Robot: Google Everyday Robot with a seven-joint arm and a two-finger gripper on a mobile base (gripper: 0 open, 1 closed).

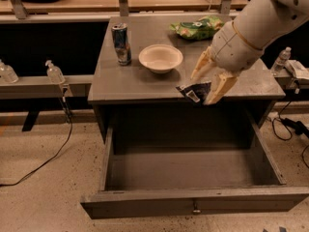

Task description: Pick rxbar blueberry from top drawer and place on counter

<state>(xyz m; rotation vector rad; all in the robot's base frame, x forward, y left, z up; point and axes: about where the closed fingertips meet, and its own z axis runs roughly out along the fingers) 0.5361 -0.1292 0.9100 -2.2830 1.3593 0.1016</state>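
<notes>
My gripper (207, 83) is shut on the rxbar blueberry (193, 91), a dark wrapper with a white patch. It holds the bar in the air at the front edge of the counter (125, 81), right of the middle. The top drawer (193, 204) is pulled fully open below; its grey floor shows nothing in it. My white arm comes down from the upper right.
On the counter stand a drink can (120, 43), a white bowl (161, 58) and a green chip bag (198, 27). Clear bottles (54, 72) stand on a low ledge at the left, one bottle (281, 59) at the right. Cables lie on the floor.
</notes>
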